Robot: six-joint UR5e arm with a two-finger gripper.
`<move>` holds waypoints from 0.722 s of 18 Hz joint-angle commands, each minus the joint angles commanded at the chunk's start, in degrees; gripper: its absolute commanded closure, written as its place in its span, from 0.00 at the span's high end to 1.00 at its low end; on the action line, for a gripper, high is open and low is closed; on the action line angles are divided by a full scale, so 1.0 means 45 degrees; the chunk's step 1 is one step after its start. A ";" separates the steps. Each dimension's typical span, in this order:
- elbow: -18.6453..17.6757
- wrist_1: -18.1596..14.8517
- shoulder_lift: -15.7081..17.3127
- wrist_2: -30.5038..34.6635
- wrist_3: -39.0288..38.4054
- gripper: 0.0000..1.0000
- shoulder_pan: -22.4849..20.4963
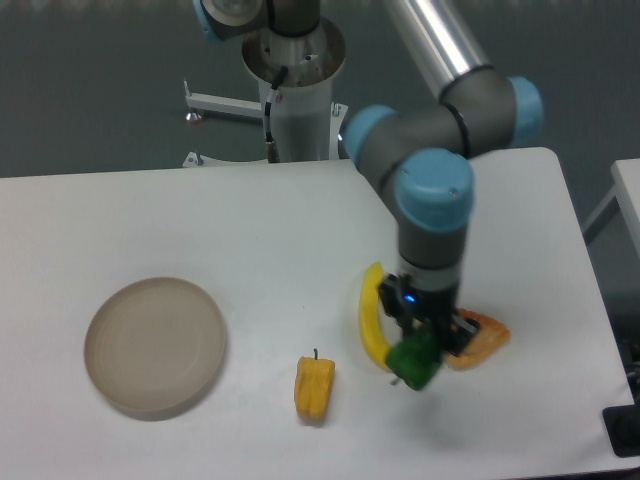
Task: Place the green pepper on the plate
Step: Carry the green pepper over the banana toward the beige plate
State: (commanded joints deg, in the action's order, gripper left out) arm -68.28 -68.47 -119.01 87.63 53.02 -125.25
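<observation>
The green pepper (415, 360), small and glossy, hangs well above the table, held between the fingers of my gripper (422, 350), which is shut on it. It sits right of centre, over the lower end of a yellow banana. The plate (155, 345), a round beige dish with a low rim, lies at the left of the table, far from the gripper. Nothing lies on the plate.
A yellow banana (371, 312) lies just left of the gripper, partly hidden by it. An orange-red fruit piece (482, 338) lies to its right. An orange-yellow pepper (314, 387) rests between gripper and plate. The arm's base (296, 80) stands at the back.
</observation>
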 joint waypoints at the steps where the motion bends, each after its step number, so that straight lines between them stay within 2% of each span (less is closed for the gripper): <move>1: -0.0137 0.0000 0.0176 -0.0059 -0.0489 0.27 0.0176; 5: -0.0470 -0.0019 0.0529 -0.0021 -0.2110 0.27 0.0820; 13: -0.1934 0.0195 0.0939 -0.0098 -0.4864 0.27 0.1914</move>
State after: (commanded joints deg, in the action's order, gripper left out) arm -76.99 -67.59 -114.79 87.19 31.13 -116.64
